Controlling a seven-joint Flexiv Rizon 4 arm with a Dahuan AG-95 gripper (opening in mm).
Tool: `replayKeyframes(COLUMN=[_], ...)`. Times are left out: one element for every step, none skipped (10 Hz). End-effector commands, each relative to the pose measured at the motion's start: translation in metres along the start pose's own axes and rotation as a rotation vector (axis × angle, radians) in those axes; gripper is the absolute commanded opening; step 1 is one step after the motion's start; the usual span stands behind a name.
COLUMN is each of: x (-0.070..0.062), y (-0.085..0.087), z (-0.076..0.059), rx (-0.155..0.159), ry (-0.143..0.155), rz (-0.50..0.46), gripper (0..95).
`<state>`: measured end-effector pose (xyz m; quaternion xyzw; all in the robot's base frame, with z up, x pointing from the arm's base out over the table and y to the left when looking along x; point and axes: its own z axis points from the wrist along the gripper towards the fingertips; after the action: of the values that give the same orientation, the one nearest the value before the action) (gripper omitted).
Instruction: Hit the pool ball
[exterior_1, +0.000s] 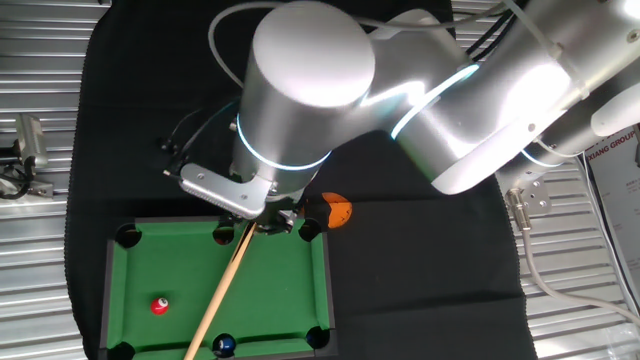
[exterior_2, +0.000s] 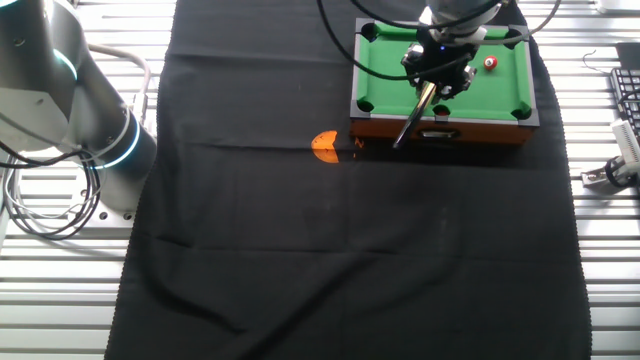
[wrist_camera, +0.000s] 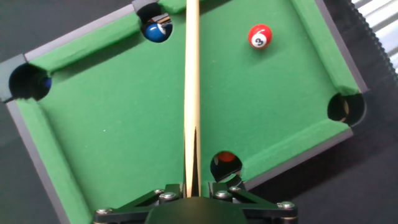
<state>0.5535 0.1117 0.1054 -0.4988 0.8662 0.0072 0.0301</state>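
The pool ball (wrist_camera: 260, 37) is a small glossy red ball with a white spot. It lies on the green felt of a miniature pool table (wrist_camera: 112, 112), right of the cue in the hand view and apart from it. My gripper (wrist_camera: 192, 190) is shut on a wooden cue stick (wrist_camera: 192, 87), which runs straight out over the felt and past the far rail. In one fixed view the gripper (exterior_1: 262, 222) hovers over the table's far rail, with the cue (exterior_1: 225, 290) slanting down-left and the red ball (exterior_1: 159, 305) left of it. The other fixed view also shows the red ball (exterior_2: 490, 63).
A dark blue ball (wrist_camera: 157, 29) sits in the far middle pocket, just left of the cue. A flat orange patch (exterior_1: 338, 211) lies on the black cloth beside the table. The table has raised rails and several pockets. A keyboard (exterior_2: 625, 100) lies at the bench edge.
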Motion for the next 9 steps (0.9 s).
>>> replayKeyframes(x=[-0.0010,-0.0010,-0.0010,-0.0010,-0.0010,-0.0010,-0.0010,-0.0010,-0.0010], y=[-0.0009,-0.0009,-0.0009,-0.0009,-0.0009,-0.0009,-0.0009,-0.0009,-0.0009], z=[0.0010,0.0010,0.0010,0.0010,0.0010,0.0010,0.0010,0.0010,0.0010], rx=[-0.002,-0.002,-0.002,-0.003,-0.006,-0.009,-0.009,-0.010,-0.009], ry=[0.019,0.022,0.023,0.024,0.025,0.022,0.030,0.035,0.035], rz=[0.009,0.009,0.011,0.040,0.052,0.090,0.097,0.101,0.100], gripper=[19.0,19.0,19.0,19.0,19.0,19.0,0.0,0.0,0.0])
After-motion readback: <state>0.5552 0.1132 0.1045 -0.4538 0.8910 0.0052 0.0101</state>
